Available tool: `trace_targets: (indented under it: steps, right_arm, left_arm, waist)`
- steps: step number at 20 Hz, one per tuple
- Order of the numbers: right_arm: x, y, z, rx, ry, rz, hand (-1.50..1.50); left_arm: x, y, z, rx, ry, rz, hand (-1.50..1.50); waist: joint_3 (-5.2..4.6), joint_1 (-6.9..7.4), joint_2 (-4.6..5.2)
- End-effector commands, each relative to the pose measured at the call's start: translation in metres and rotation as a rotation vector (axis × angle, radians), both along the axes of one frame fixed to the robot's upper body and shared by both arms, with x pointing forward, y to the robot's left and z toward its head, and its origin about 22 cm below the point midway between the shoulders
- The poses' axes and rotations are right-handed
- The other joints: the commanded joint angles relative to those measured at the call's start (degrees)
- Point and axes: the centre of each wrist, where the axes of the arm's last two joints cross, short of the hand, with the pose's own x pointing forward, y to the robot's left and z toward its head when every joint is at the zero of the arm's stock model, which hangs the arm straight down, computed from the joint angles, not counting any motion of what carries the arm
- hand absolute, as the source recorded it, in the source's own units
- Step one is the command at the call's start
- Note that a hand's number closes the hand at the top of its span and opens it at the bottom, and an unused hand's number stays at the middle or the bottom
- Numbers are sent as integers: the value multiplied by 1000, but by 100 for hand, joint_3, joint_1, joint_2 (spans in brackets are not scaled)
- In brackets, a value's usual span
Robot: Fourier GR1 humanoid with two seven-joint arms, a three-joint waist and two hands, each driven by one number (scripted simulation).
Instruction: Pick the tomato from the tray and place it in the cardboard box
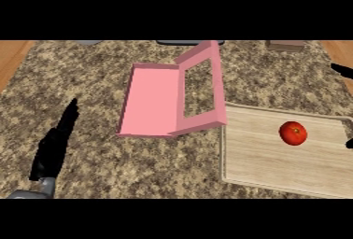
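Sitting round and red, the tomato rests on the wooden tray.

A speckled brown-and-cream granite counter is filling most of the view. Strips of orange-brown wood are showing at its far left corner and far right corner. At the far edge, a small brown block is sitting right of centre, a dark flat object is lying near the middle, and a grey object is peeking in further left.
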Motion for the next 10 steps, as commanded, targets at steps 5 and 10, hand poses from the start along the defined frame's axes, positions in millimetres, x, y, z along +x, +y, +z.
trace_targets:
  steps: [5,10]
  right_arm:
    - [2,39,-7,-229,255,96,-150]
    - [9,65,-4,-276,264,37,-150]
  left_arm:
    - [-8,7,1,-2,1,0,0]
    - [-2,5,14,0,-11,1,0]
  waist:
    - [8,-35,-8]
    - [9,-46,-10]
